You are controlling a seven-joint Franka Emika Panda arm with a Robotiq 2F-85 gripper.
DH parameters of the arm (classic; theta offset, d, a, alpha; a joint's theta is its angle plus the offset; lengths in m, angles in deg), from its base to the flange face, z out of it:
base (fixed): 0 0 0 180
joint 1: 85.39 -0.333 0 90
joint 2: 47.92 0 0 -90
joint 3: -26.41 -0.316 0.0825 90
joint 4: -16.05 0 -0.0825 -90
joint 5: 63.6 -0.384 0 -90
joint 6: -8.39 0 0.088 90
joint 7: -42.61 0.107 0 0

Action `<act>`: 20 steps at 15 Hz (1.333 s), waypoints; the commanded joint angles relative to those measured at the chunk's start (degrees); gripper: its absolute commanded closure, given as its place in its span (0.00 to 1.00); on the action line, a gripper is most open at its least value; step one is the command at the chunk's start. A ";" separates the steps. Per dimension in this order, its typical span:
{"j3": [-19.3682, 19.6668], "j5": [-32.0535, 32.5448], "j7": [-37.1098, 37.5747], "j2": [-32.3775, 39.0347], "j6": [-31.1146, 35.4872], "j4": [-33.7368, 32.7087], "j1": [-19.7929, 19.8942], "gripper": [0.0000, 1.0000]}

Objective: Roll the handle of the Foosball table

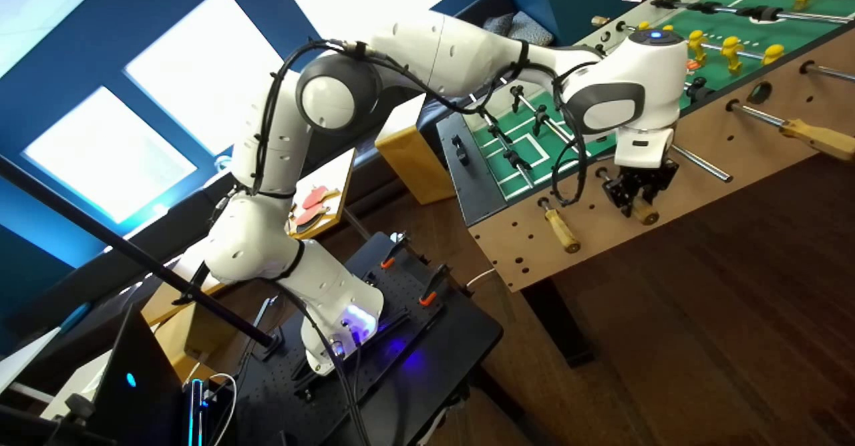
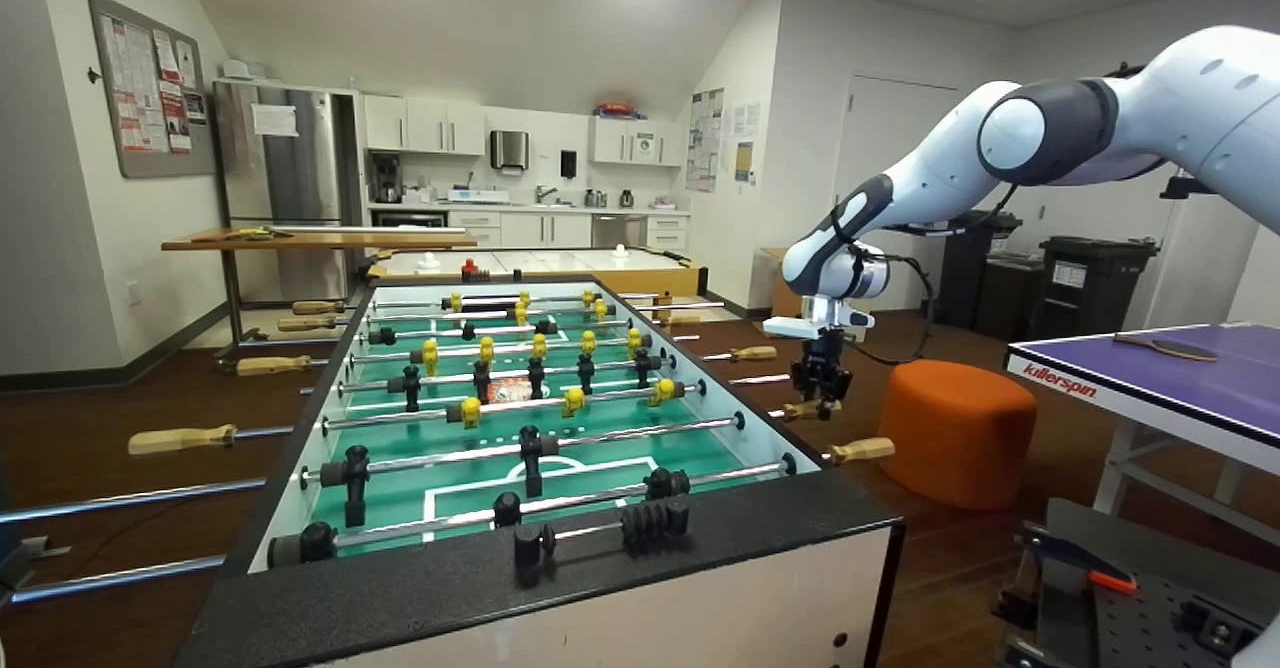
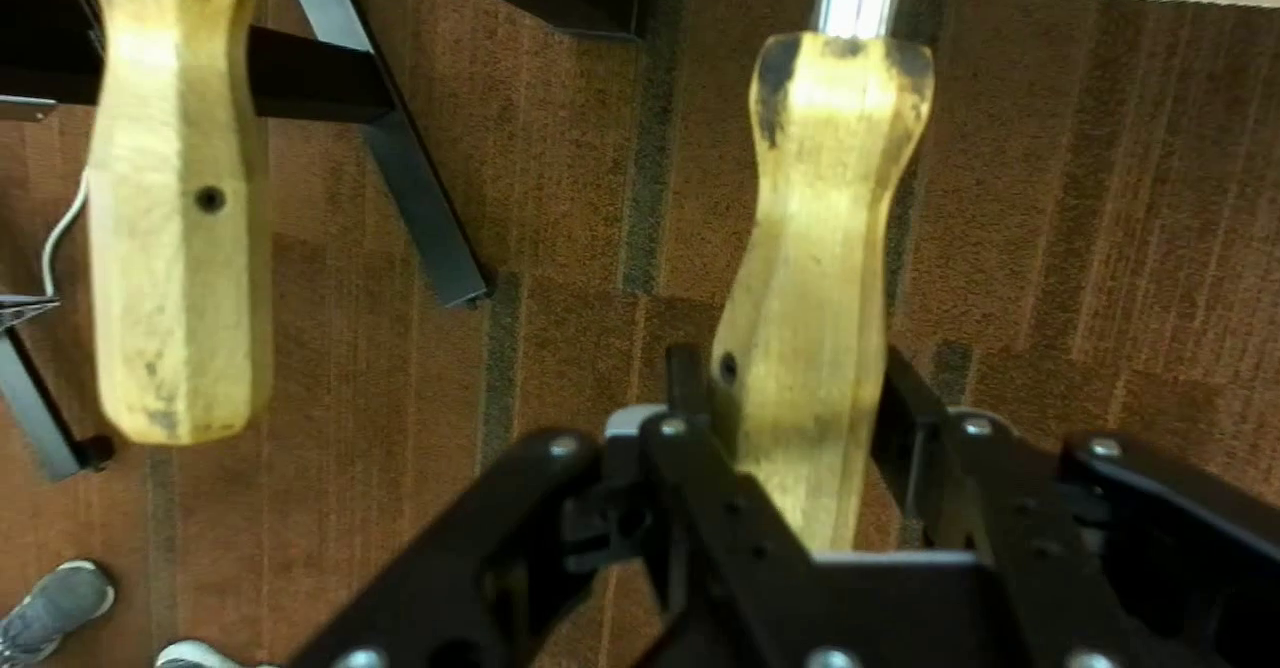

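Observation:
The Foosball table has a light-brown side (image 1: 601,234) in an exterior view and a black rim (image 2: 560,588) in an exterior view. Its green pitch carries yellow and black figures on metal rods. My gripper (image 3: 792,376) points down at a tan wooden handle (image 3: 825,198) on a metal rod. Its fingers lie against both sides of the handle, near the outer end, so it appears shut on it. The gripper also shows in both exterior views (image 1: 640,199) (image 2: 820,393). The handle (image 1: 645,213) pokes out below the fingers. A small dark hole faces left on it.
A neighbouring handle (image 3: 180,228) hangs left of the gripper in the wrist view. A bare rod (image 1: 701,164) and another handle (image 1: 818,137) stick out on the opposite side. An orange stool (image 2: 958,433) and purple ping-pong table (image 2: 1180,388) stand nearby. Shoes (image 3: 60,603) show at lower left.

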 commanded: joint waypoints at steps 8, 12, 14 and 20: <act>0.91 -0.95 -1.33 10.79 -28.74 -23.25 1.24 0.82; -0.97 1.55 0.21 14.62 -34.60 -30.80 2.87 0.82; 0.96 0.51 0.26 15.92 -37.01 -33.14 1.80 0.82; 1.23 1.68 0.98 19.77 -42.20 -40.21 1.96 0.30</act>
